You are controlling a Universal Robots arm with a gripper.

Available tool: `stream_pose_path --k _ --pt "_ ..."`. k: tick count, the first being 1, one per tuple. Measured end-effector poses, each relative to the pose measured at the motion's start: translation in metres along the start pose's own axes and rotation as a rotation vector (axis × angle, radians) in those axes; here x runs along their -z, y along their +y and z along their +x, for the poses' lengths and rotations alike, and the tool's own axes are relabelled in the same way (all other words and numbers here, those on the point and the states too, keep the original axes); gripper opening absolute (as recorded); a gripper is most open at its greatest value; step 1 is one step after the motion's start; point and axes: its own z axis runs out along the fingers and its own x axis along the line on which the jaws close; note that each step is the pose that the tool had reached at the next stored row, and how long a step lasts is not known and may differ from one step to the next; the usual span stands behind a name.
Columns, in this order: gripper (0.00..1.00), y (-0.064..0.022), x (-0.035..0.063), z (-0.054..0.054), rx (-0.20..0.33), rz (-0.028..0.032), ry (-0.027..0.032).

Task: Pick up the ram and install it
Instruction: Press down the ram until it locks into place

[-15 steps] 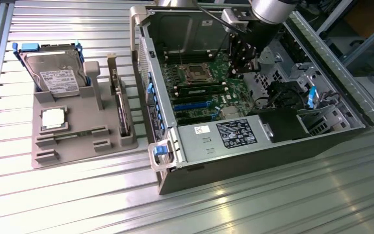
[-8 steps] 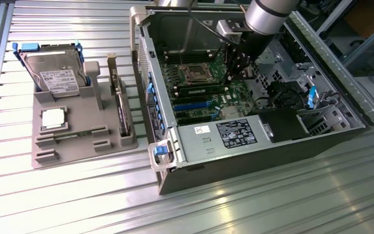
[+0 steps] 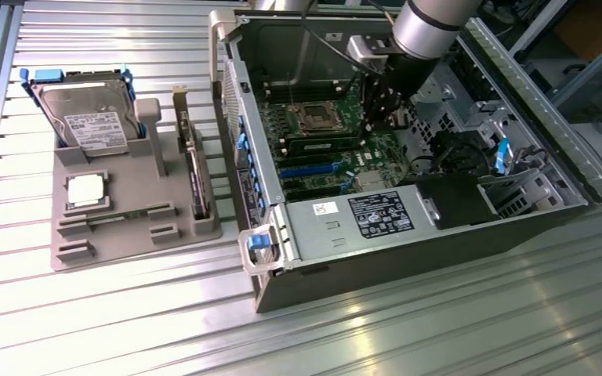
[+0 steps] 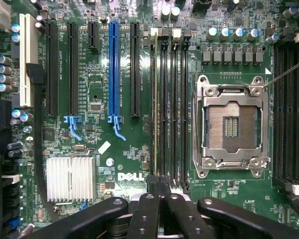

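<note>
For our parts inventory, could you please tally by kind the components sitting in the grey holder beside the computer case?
In the grey holder:
Hard drive: 1
CPU chip: 1
Expansion card: 1
RAM stick: 1
Total: 4

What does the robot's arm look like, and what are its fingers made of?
The arm is a fat silver tube, shiny like a tin can. Below it hangs a black gripper with a thin black cable running along it. Seen from the wrist, its fingers are black metal bars dotted with little round screws.
</note>
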Motion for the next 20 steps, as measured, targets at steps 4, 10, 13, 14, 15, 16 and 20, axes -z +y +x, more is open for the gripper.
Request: stream_pose_path --k 4,10,13,14,15,16,20 --pt "0.10 0.0178 0.0047 0.000 0.000 0.0027 0.0016" --pt "0.10 0.0658 0.0019 0.000 0.000 0.0072 0.0017" --pt "0.10 0.0869 0.0006 0.000 0.000 0.0088 0.0017" --pt "0.10 0.0914 0.0003 0.000 0.000 0.0089 0.0017" --pt "0.10 0.0976 -0.0001 0.000 0.000 0.0091 0.0017" --pt "0.10 0.1086 -0.0009 0.001 0.000 0.0093 0.0017" --pt "0.10 0.1144 -0.0057 0.004 0.000 0.0092 0.0017"
